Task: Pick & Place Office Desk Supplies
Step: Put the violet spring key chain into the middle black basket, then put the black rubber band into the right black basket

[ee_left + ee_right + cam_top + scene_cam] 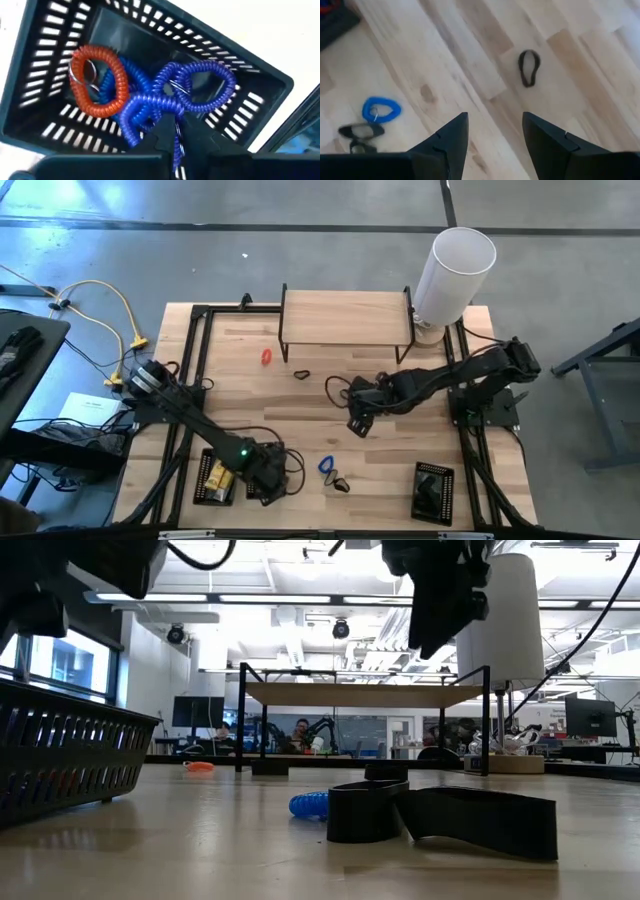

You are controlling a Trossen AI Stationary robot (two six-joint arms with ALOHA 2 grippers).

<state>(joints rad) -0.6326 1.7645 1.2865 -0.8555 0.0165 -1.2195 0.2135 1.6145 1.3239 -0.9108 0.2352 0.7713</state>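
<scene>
The left gripper (175, 142) hangs over a black mesh tray (45, 55), its jaws pinching a blue coil loop (150, 107) beside an orange coil (97, 80). The right gripper (492, 132) hovers above the table, jaws spread, a black loop (528, 67) ahead of them.

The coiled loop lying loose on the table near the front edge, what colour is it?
Blue. The coiled loop shows best in the right wrist view, beside a black loop.

Coiled loops (150, 100) heaped in tray (45, 60)

Probably a robotics lab: far monitors (195, 710), more arms (318, 729).
</scene>
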